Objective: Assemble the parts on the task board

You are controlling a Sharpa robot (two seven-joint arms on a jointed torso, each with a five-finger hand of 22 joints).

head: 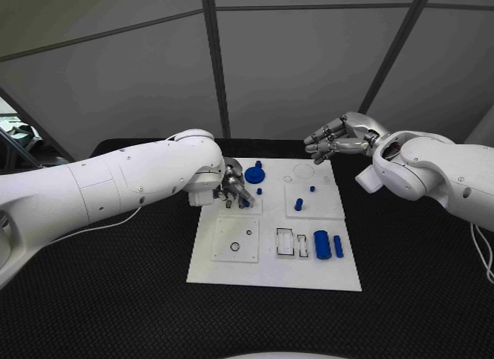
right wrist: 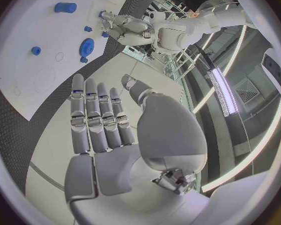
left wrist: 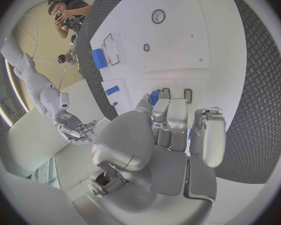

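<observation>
Currently your left hand (head: 227, 191) sits low on the task board (head: 273, 273), fingers curled around a blue part (left wrist: 155, 97) at the board's left side. Your right hand (head: 338, 136) hovers beyond the far edge, fingers apart, holding nothing.

White task board (head: 270, 278) lies flat mid-table. Near its far edge sits a blue gear (head: 254, 175), with small blue pegs (head: 298, 203) just nearer. 2 blue cylinders (head: 322, 244) lie side by side toward the near right.
</observation>
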